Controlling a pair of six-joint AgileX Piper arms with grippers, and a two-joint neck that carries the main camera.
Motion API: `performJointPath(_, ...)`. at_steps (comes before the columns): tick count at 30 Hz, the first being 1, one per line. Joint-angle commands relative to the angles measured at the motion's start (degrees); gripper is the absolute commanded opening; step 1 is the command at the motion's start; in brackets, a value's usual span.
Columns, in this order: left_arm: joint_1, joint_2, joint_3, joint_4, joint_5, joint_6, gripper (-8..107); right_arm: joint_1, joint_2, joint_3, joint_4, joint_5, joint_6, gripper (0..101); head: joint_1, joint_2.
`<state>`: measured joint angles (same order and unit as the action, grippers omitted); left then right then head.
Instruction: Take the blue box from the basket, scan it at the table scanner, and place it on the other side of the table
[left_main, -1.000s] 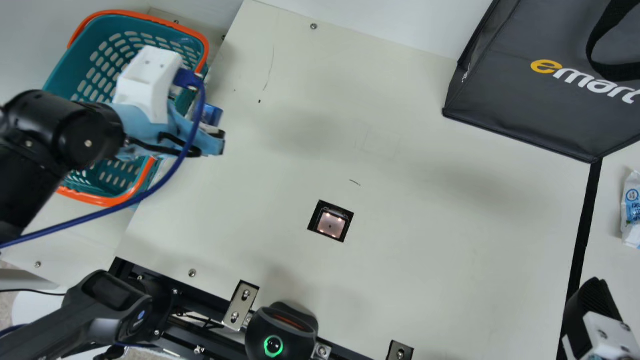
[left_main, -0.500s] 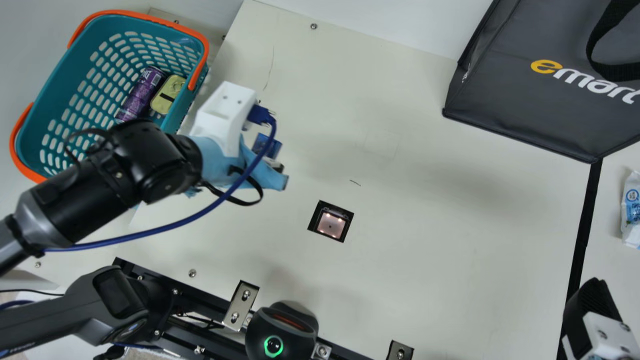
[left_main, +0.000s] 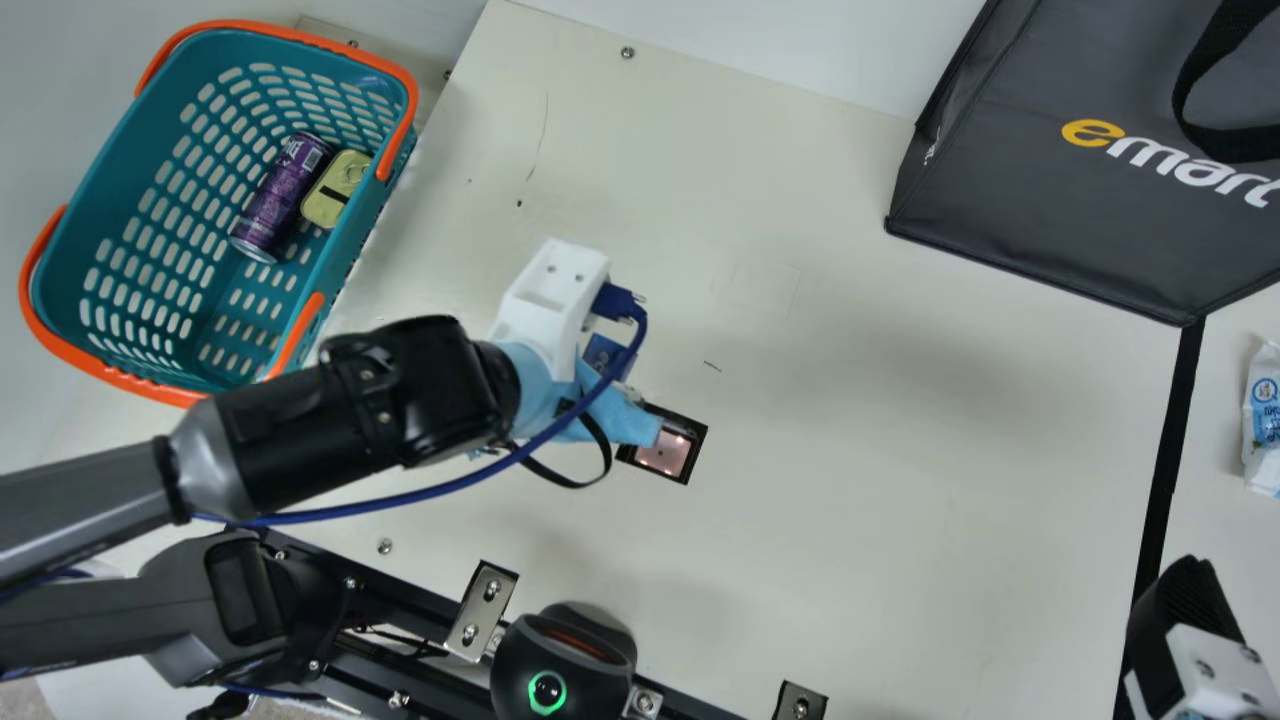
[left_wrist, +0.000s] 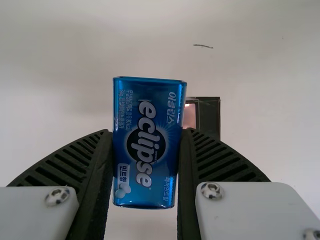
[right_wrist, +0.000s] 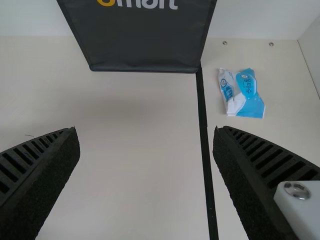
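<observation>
The left gripper (left_main: 634, 402) gripped the white-lettered blue box (left_wrist: 146, 145) above the counter (left_main: 850, 500), near the scanner (left_main: 665, 452). The right gripper (left_main: 1188, 595) stood open. Yellow-and-white lettering marked the bag (left_main: 1040, 220).

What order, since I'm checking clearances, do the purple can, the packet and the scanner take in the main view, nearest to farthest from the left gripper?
1. Scanner: in the tabletop, partly covered from above.
2. Purple can: in the basket, at the view's left.
3. Packet: at the view's right edge, beyond the black strip.
</observation>
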<state>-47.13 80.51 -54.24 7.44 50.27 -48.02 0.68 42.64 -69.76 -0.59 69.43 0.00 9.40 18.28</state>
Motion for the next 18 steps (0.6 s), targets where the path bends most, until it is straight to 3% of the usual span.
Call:
performJointPath(1, -1.4, 1.1, 0.2, 0.6, -0.7, -2.2, -8, 0.0, 0.0, 0.0, 0.0, 0.0, 0.0, 95, -1.5, 0.1)
performJointPath(18, -7.7, 7.8, 1.3, 2.7, -5.9, -12.7, -8, 0.0, 0.0, 0.0, 0.0, 0.0, 0.0, 95, -1.5, 0.1)
